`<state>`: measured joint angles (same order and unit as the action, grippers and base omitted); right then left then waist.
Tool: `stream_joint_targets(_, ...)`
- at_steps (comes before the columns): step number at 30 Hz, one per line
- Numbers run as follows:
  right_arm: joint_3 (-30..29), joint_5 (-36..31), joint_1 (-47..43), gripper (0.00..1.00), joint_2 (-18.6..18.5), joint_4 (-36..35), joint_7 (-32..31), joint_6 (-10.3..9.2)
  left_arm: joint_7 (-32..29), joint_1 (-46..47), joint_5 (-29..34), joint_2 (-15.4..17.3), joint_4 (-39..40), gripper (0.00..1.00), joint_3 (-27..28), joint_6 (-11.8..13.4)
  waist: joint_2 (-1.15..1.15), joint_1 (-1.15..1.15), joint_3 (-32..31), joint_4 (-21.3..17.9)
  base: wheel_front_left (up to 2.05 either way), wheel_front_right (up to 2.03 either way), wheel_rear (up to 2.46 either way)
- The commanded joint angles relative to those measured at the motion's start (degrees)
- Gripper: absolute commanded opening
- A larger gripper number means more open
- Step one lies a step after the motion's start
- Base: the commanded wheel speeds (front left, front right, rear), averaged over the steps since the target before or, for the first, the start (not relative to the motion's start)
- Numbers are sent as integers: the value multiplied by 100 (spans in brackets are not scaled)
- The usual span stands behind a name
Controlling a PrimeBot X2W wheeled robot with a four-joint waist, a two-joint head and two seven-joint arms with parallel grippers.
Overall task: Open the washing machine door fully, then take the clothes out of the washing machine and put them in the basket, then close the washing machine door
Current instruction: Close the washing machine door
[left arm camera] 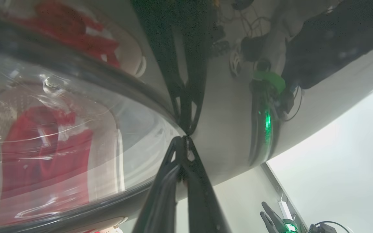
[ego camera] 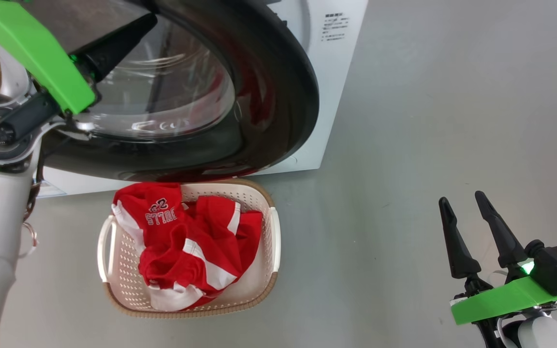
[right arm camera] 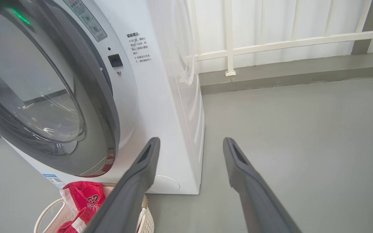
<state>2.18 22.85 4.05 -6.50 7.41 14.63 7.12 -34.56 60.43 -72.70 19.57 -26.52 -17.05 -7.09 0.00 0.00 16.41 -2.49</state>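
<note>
White and boxy, the washing machine (ego camera: pixel 341 72) stands on the grey floor (ego camera: pixel 428 121), its black-rimmed washing machine door (ego camera: pixel 278 96) standing open, out from its front. Just before it sits the basket (ego camera: pixel 254 285), holding the red clothes (ego camera: pixel 196 241) in a heap. The left gripper (left arm camera: pixel 185 139), fingers pressed together, touches the door beside its glass. The right gripper (ego camera: pixel 461 198) hangs well aside, fingers apart and empty.
</note>
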Motion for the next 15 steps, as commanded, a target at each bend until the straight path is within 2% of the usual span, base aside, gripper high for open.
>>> stream_joint_targets(1, 79, -56, 155, 100, -18, -154, 37, 36, 99, 280, -32, 333, 82, 0, 94, -39, 0, 0, 45, -65, 0, 0, 0)
stream_joint_targets(13, 37, -71, 125, 100, -35, -136, 37, 36, 326, 33, -524, 639, 205, 0, -367, -40, 0, 0, -79, 84, 0, 0, 0)
stream_joint_targets(14, 46, -71, 119, 100, -40, -130, 37, 36, 365, -54, -544, 683, 285, 0, -415, -40, 0, 0, -105, 97, 0, 0, 0)
stream_joint_targets(15, 46, -70, 108, 100, -44, -123, 37, 36, 397, -166, -595, 714, 365, 5, -453, -40, 0, 0, -140, 119, 0, 0, 0)
